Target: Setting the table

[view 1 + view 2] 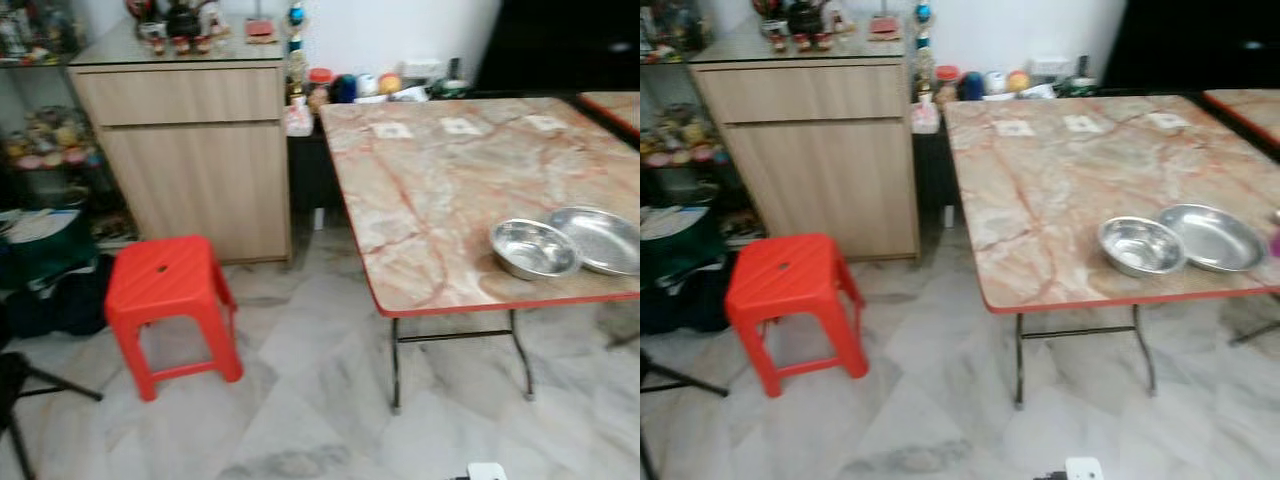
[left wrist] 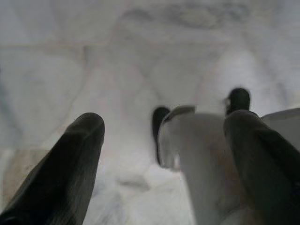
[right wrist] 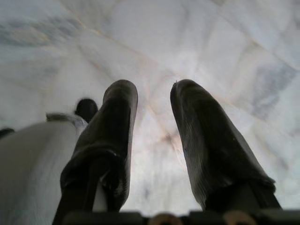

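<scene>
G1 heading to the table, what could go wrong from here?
1. The round steel bowl and shallow steel plate sit near the marble-pattern table's red front edge; a bump may knock them off.
2. The red plastic stool stands on the floor beside the table, a possible snag.

Shiny metal bowl (image 1: pixel 534 248) and plate (image 1: pixel 600 239), glossy marble-look table (image 1: pixel 430 200), smooth plastic stool (image 1: pixel 170 300), matt wood-grain cabinet (image 1: pixel 195 160).

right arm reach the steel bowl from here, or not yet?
Probably not yet. The right gripper hangs open, pointing down at the marble floor, and the bowl sits near the table front edge, ahead to the right. Nothing blocks the way; the robot likely needs to step closer.
</scene>
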